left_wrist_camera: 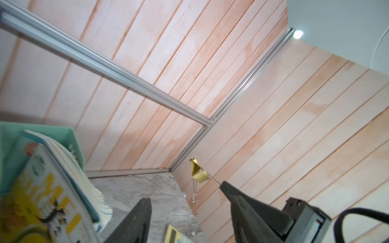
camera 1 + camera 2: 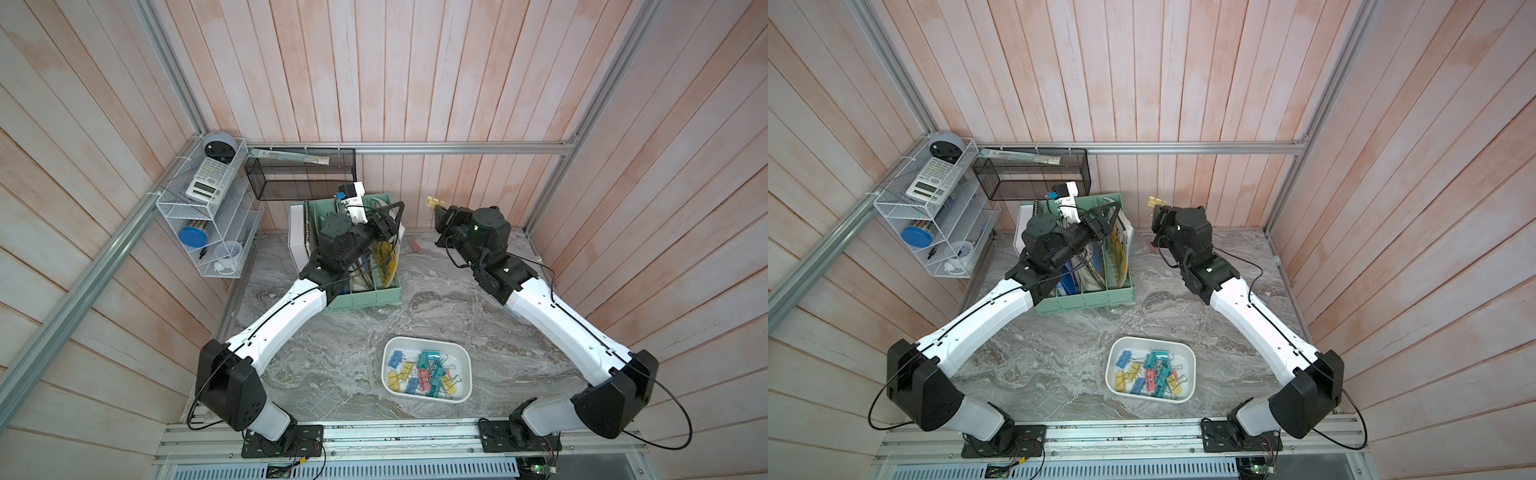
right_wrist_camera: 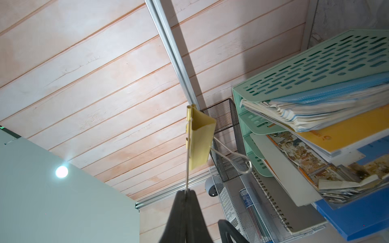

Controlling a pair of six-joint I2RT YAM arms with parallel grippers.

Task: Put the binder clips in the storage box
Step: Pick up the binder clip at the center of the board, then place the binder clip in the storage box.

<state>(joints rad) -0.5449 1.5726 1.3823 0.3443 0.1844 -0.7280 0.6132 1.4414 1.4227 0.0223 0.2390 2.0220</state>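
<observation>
The right gripper (image 3: 186, 190) pinches a yellow clip (image 3: 200, 138) by one wire handle (image 3: 187, 168), high and far behind the box (image 2: 419, 343), probably to carry it there. The left gripper (image 2: 397, 212) is nearby, jaws apart, empty.

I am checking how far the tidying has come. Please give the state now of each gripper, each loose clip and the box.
yellow clip: up in the air, hanging by one wire handle.
right gripper: shut on that handle.
left gripper: open, holding nothing.
storage box: on the table, many clips inside.
pink clip: loose on the table, outside the box.
</observation>
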